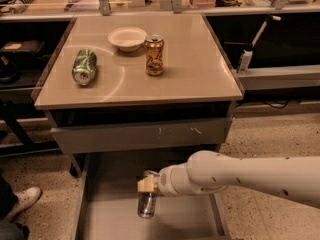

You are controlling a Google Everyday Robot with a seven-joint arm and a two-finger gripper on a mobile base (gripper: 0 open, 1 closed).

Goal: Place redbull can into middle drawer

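The redbull can (146, 205) is slim, silver and blue, upright over the floor of the open middle drawer (175, 219). My gripper (148, 185) comes in from the right on a white arm and holds the can by its top. The can's bottom hangs close to the drawer floor; I cannot tell if it touches. The drawer is pulled out below the grey drawer front with pale scratch marks (142, 135).
On the tan table top (200, 74) lie a green can (84, 67) on its side, a white bowl (127, 37) and an upright orange-gold can (154, 55). A shoe (22, 200) shows at the left by the floor. Shelves flank the table.
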